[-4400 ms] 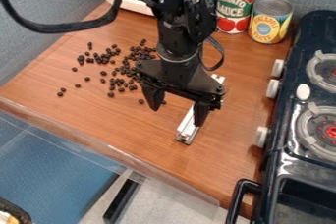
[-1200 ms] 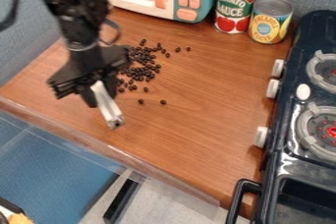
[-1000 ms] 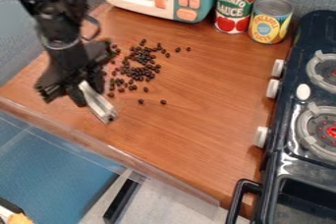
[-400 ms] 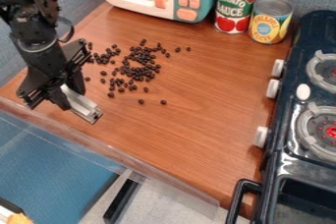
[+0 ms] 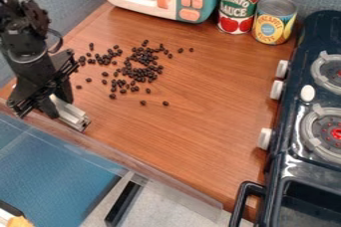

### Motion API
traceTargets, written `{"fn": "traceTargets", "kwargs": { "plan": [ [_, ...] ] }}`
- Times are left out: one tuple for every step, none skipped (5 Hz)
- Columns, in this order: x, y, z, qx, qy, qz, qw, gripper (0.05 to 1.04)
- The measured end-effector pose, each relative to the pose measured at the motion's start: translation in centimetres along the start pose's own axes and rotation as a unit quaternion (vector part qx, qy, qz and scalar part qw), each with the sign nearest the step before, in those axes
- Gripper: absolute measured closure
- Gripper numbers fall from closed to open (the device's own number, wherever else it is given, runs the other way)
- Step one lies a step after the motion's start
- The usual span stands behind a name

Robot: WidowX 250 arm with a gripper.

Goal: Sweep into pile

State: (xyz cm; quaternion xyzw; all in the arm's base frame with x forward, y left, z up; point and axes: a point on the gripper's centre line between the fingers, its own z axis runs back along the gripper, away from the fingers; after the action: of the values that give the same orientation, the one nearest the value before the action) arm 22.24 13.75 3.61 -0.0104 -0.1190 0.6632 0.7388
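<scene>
Black beans (image 5: 140, 77), red-labelled can (image 5: 239, 4) beside yellow-labelled can (image 5: 273, 24)

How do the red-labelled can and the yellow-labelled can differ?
- Height: the red-labelled can is taller; the yellow-labelled can is squatter.
- Label: red and green on the red-labelled can, mainly yellow with blue on the yellow-labelled can.
- Place: the red-labelled can is next to the toy microwave; the yellow-labelled can is nearer the stove.

Shared: both upright, with metal lids on.
</scene>
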Motion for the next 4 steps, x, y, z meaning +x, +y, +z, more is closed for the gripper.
{"fn": "traceTargets", "kwargs": {
  "plan": [
    [0.0, 0.3, -0.8, 0.01, 0.001, 0.003, 0.9999, 0.745],
    [0.1, -0.2, -1.1, 0.014, -0.002, 0.008, 0.9999, 0.745],
    [0.0, -1.1, -1.5, 0.017, -0.003, 0.007, 0.9998, 0.745],
    [-0.2, -2.2, -1.7, 0.019, -0.001, 0.008, 0.9998, 0.745]
  ]
}}
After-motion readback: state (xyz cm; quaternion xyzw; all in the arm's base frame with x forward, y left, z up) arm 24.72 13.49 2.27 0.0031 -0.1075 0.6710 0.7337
